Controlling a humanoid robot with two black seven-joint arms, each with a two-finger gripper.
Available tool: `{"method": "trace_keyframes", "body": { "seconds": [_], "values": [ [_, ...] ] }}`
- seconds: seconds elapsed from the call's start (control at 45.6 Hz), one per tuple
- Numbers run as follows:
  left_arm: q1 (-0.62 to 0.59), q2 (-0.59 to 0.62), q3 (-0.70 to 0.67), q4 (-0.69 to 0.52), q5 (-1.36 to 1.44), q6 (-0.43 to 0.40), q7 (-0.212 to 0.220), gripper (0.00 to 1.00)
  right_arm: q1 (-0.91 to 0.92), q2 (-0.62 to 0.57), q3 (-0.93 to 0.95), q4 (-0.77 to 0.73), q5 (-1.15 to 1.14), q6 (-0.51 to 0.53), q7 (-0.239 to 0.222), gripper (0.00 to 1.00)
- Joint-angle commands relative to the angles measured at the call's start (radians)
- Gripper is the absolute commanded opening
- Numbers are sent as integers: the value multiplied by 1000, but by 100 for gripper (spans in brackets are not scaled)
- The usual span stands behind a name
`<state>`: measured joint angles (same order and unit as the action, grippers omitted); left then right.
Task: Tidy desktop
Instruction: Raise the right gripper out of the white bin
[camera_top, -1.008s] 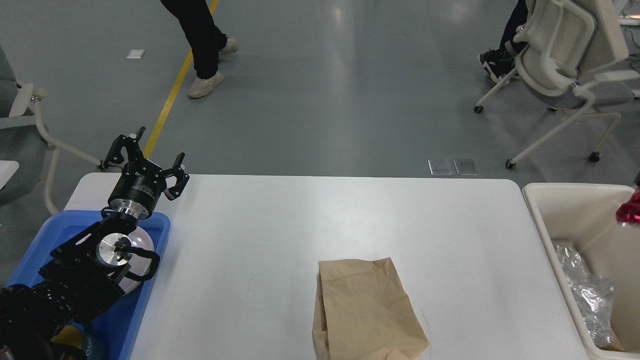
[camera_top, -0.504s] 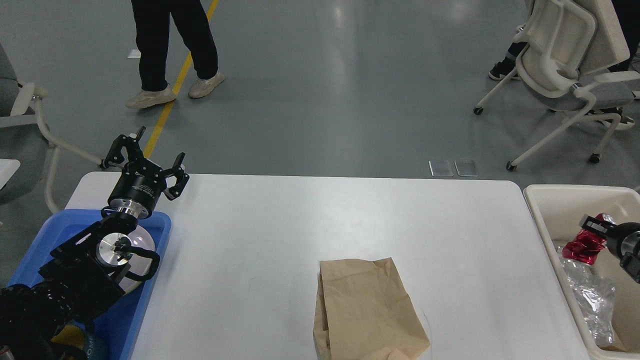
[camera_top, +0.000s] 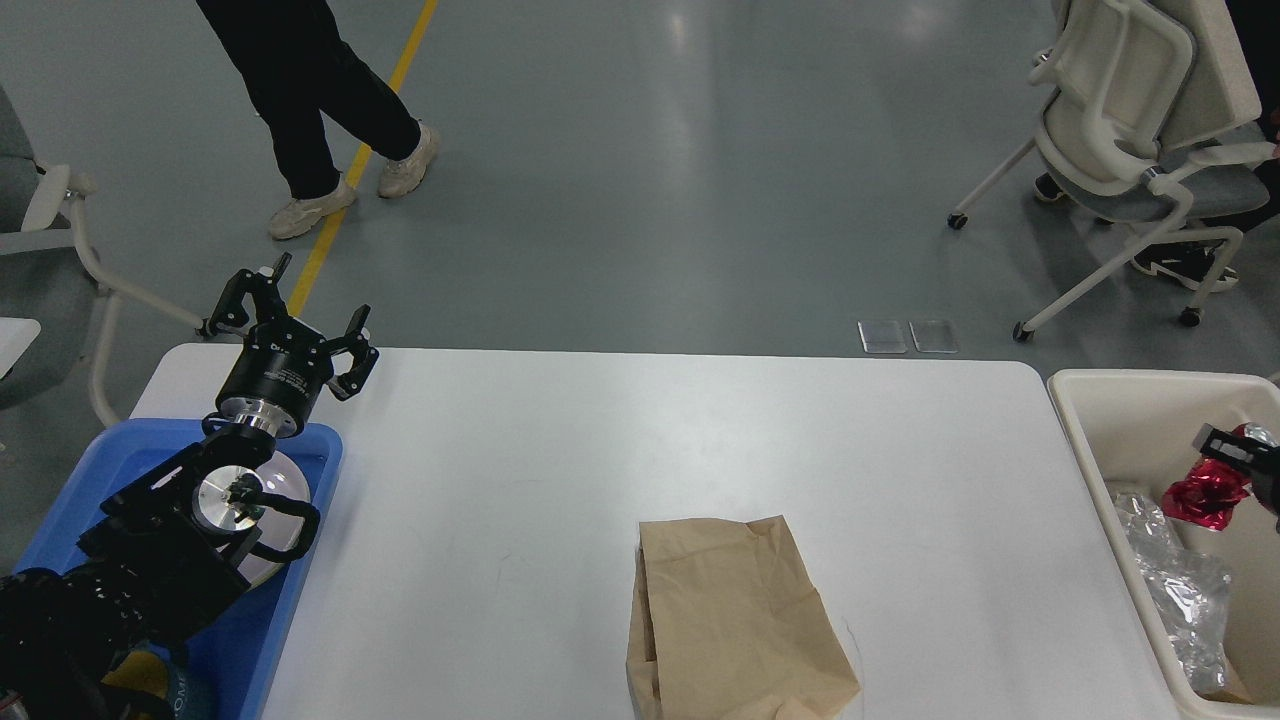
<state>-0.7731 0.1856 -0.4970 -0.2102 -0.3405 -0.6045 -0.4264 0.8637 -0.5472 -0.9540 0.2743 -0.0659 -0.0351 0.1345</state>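
The white desktop (camera_top: 600, 450) holds a flat brown paper bag (camera_top: 735, 620) at its front centre. My left gripper (camera_top: 322, 287) hangs open and empty over the table's far left corner, above the blue tray (camera_top: 318, 450). At the right edge, my right gripper (camera_top: 1232, 452) is only partly in view over the cream bin (camera_top: 1090, 400). It is shut on a crumpled red foil wrapper (camera_top: 1205, 498), which hangs above the bin's inside.
Crumpled clear plastic (camera_top: 1170, 585) lies in the bin. The blue tray holds a white round dish (camera_top: 288, 482), partly hidden by my left arm. A person walks on the floor at far left. Office chairs stand at far right and far left.
My right gripper came in from the right edge with the red wrapper, then drew back a little to the right over the bin. The left arm has not moved. The person walked left.
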Motion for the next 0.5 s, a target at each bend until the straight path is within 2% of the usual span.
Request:
{"method": "trace_keyframes", "body": {
  "seconds": [0.0, 0.197, 0.241, 0.307, 0.351, 0.482],
  "values": [
    [0, 0, 0, 0, 0, 0, 0, 97, 3, -5, 1, 0, 0, -19, 0, 83],
    [0, 0, 0, 0, 0, 0, 0, 97, 3, -7, 0, 0, 0, -19, 0, 83],
    [0, 0, 0, 0, 0, 0, 0, 97, 6, -7, 0, 2, 1, -19, 0, 87],
    [0, 0, 0, 0, 0, 0, 0, 97, 26, -14, -5, 16, 1, -14, 0, 97],
    [0, 0, 0, 0, 0, 0, 0, 97, 55, -31, -17, 28, 0, -2, 2, 100],
    [0, 0, 0, 0, 0, 0, 0, 97, 283, -118, -150, 258, -2, 32, 7, 100]
  ]
}}
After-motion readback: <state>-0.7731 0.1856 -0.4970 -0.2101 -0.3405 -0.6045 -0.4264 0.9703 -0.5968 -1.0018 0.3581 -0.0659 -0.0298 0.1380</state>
